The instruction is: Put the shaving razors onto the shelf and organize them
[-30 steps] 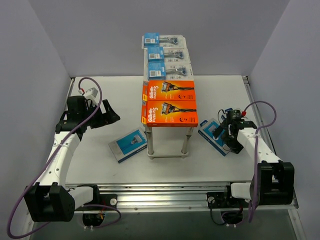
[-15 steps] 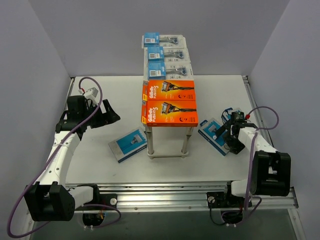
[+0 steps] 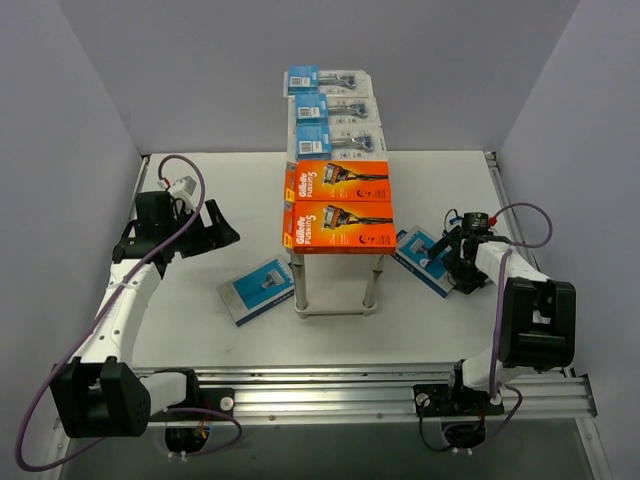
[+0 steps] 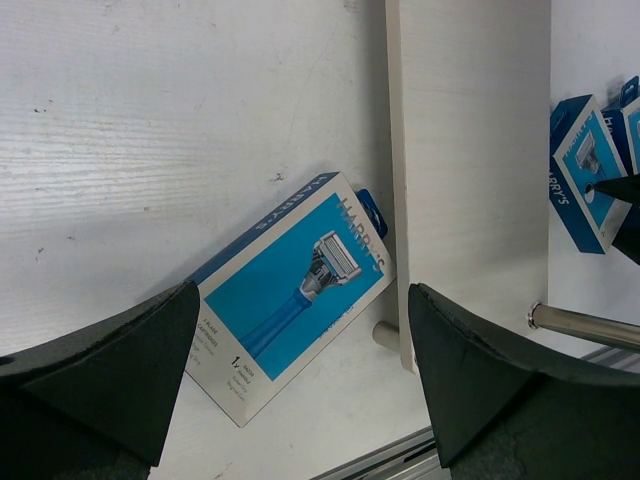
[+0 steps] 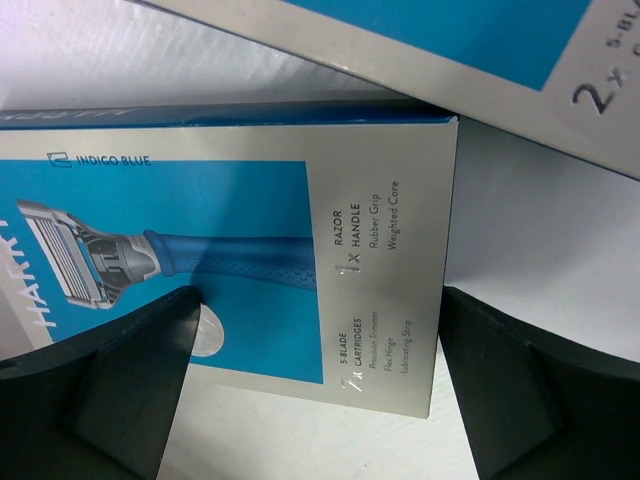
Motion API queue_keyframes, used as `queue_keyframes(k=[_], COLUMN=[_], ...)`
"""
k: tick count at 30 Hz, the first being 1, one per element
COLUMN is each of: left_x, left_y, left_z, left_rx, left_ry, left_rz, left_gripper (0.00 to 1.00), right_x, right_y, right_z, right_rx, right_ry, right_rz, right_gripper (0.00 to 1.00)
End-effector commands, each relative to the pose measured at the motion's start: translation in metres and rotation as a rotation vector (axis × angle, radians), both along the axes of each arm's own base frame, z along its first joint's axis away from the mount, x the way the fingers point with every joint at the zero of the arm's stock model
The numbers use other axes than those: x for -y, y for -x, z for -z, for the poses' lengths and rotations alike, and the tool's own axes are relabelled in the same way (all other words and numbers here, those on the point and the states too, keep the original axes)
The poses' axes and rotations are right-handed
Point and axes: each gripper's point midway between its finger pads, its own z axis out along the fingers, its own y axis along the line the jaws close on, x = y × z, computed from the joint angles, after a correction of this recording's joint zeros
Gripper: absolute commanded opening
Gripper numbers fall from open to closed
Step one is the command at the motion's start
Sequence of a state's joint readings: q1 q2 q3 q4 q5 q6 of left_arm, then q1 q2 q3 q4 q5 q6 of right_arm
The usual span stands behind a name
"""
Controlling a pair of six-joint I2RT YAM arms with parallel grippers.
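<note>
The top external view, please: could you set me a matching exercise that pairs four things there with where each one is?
Things:
1. orange boxes
2. blister packs
3. lone blue-and-white box
4. right pincer

Places:
A. on the table, left of the shelf
B. far end of the shelf top
C. open, close over the right-side blue box, right of the shelf
D. near end of the shelf top

Pairs: 1-D, 2-B, 3-A, 4-C.
</note>
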State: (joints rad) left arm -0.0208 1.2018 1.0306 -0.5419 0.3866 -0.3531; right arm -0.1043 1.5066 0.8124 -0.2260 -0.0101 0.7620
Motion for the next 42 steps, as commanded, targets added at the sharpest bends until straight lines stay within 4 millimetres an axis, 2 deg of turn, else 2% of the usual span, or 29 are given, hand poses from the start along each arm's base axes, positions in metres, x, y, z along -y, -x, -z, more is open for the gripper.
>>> queue_keyframes(k=[1,6,10,11,14,18,21,27,36,42], left_x=[-0.004,-0.002,-0.001,-0.011,-0.011,-0.011,-0.012,-0.012,-0.014,-0.016], left_y=[-0.009,-0.009,-0.009,-0.012,-0.012,-0.013,-0.012,-0.012,-0.011,-0.011], left_z=[-0.010,-0.007,-0.007,-0.006,-0.006,-0.006,-0.007,-0.006,-0.001,0.002], left_rx=[0.052,0.042,0.041,0.039,0.037,0.038,0.042,0.041,0.027,0.017], left_ry=[-0.008,-0.001,0.005,0.005,0.010,0.014,0.016,0.016,0.003,-0.004], left_rz=[0.008,0.015,0.017,-0.012,-0.010,-0.010,-0.013,-0.015,-0.019,-0.023], left_gripper=[0.94,0.94,0.94,0.94,0.94,0.94,0.94,0.94,0.94,0.94], right_x=[0.001,0.001,-0.003,-0.004,-0.006,-0.009,-0.012,-0.025,-0.067,-0.084], right_y=[-0.001,-0.001,0.009,0.016,0.027,0.035,0.038,0.034,0.020,0.012], right_z=[0.011,0.014,0.020,0.023,0.020,0.008,0.006,0.009,0.015,0.009], right_rx=[-0.038,-0.044,-0.039,-0.052,-0.047,-0.005,0.006,0.016,0.047,0.083], right_ry=[-0.028,-0.033,-0.048,-0.050,-0.042,-0.034,-0.031,-0.052,-0.102,-0.152], right_rz=[0.017,0.010,0.002,-0.001,-0.011,-0.025,-0.040,-0.072,-0.150,-0.189], right_gripper=[0.97,0.96,0.95,0.95,0.95,0.94,0.94,0.90,0.85,0.84])
